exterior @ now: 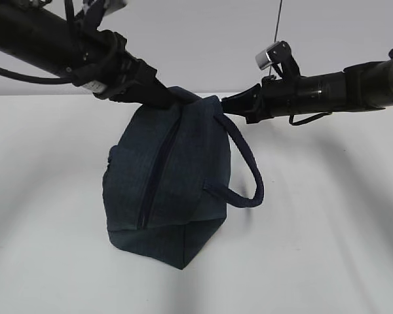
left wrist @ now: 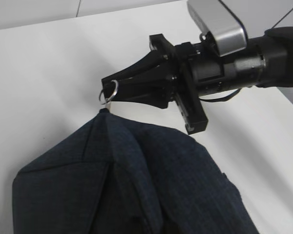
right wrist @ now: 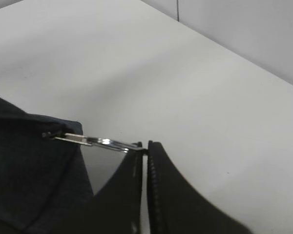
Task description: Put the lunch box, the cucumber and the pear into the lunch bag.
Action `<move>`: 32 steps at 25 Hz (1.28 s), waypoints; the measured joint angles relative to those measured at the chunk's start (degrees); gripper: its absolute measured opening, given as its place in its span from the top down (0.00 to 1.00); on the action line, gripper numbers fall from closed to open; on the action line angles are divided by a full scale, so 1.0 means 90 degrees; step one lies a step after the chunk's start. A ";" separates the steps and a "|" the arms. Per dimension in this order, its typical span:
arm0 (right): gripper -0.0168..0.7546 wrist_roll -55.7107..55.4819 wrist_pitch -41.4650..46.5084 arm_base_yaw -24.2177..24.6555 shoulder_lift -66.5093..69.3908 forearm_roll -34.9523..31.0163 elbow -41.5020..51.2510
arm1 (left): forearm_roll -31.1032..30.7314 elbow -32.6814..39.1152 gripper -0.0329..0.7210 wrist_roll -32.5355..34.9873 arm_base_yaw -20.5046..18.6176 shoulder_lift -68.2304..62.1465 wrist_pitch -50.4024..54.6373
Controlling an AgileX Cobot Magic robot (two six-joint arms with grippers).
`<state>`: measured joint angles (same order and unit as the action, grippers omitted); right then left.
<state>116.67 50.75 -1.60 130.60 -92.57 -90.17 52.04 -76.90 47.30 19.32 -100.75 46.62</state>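
Observation:
The dark navy lunch bag point(exterior: 177, 190) hangs tilted, one bottom corner on the white table point(exterior: 327, 248), with its zip point(exterior: 158, 173) closed along the side facing me. My left gripper point(exterior: 172, 98) is buried in the bag's top fabric and seems shut on it. Its jaws are hidden behind the bag point(left wrist: 136, 185) in the left wrist view. My right gripper point(right wrist: 145, 146) is shut on the silver ring pull point(right wrist: 105, 142) at the bag's top end point(right wrist: 29, 165), which also shows in the left wrist view point(left wrist: 109, 91). The lunch box, cucumber and pear are out of view.
A padded loop handle point(exterior: 249, 170) hangs off the bag's right side. The white table surface lies all around the bag, with a pale wall point(exterior: 203, 39) behind it.

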 joint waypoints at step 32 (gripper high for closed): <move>0.98 -0.0423 0.0677 0.0049 -0.0022 -0.0429 0.0000 | 0.0237 -0.1250 0.38 -0.0151 0.0089 -0.0911 -0.0912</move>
<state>112.86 56.84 -1.16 130.40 -96.43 -90.17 54.17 -88.16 45.94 20.12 -108.95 38.42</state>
